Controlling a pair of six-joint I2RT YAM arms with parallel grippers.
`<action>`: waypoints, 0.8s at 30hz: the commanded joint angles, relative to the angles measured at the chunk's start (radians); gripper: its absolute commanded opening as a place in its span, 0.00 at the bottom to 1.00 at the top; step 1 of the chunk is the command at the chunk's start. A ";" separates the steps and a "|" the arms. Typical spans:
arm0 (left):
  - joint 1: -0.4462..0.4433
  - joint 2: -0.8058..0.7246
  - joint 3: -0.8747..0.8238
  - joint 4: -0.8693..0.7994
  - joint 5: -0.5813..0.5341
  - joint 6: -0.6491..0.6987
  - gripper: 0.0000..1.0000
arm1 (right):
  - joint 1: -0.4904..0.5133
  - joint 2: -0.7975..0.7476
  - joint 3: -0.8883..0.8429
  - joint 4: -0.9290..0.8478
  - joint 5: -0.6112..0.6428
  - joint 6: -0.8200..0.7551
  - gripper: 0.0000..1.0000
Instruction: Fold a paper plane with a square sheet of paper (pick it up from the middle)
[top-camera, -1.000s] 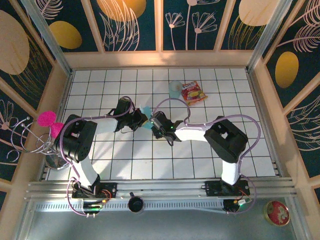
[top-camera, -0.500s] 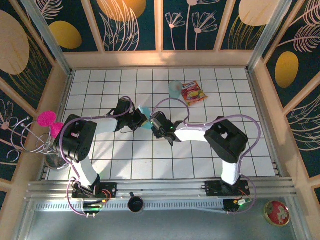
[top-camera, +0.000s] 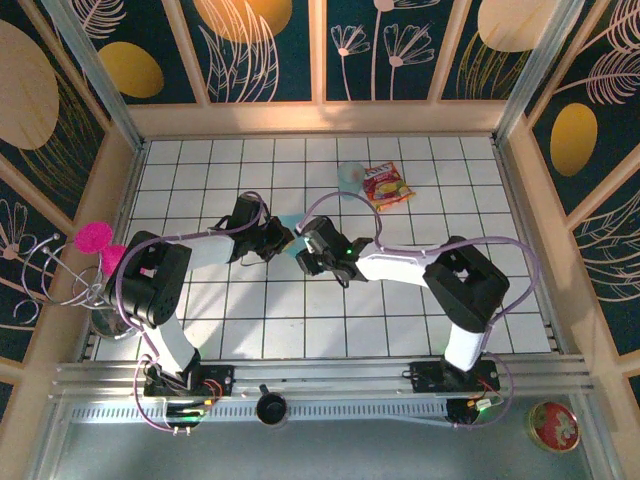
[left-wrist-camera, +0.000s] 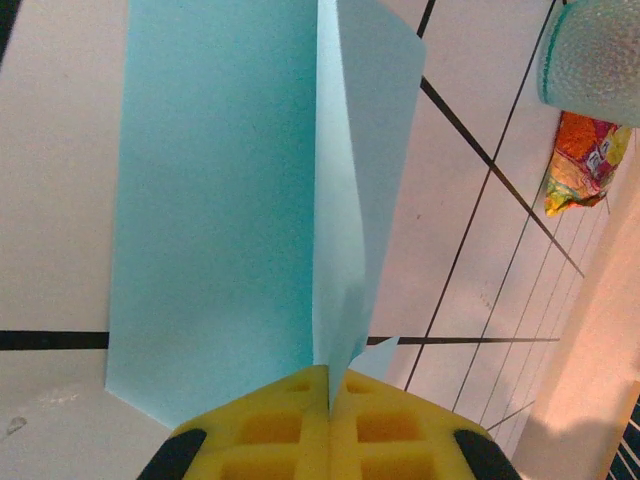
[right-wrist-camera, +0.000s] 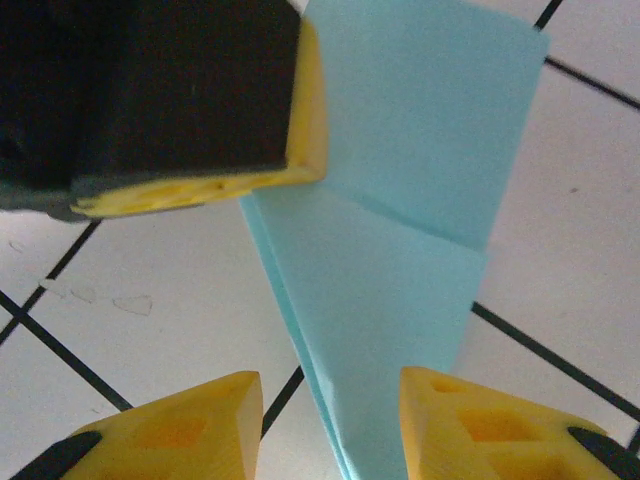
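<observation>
Your white tiled worktop (top-camera: 300, 320) sits inside dark floral walls (top-camera: 260, 50). From above, the left arm (top-camera: 215, 247) and right arm (top-camera: 395, 268) meet at frame centre around the folded teal paper sheet (top-camera: 287, 223). A blue cup (top-camera: 350, 177) and a snack packet (top-camera: 387, 186) lie further up the frame. In your left wrist view, the left fingers (left-wrist-camera: 270, 425) pinch the sheet's upright crease at bottom centre. In your right wrist view, the right fingers (right-wrist-camera: 190, 425) stand apart along the bottom edge, with the sheet's narrow end between them, not clamped.

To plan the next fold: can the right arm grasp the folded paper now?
Probably yes: the right fingers stand open, flanking the folded paper; the left fingers pinch it further along, out of the way.
</observation>
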 joint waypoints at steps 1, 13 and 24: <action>0.001 -0.020 0.024 -0.030 0.001 0.010 0.04 | 0.004 0.036 0.036 -0.027 -0.004 -0.020 0.42; 0.001 -0.013 0.033 -0.047 0.014 0.008 0.05 | 0.005 0.108 0.074 -0.026 0.149 -0.008 0.34; 0.001 -0.011 0.040 -0.055 0.018 0.012 0.07 | 0.025 0.115 0.056 0.000 0.161 -0.056 0.27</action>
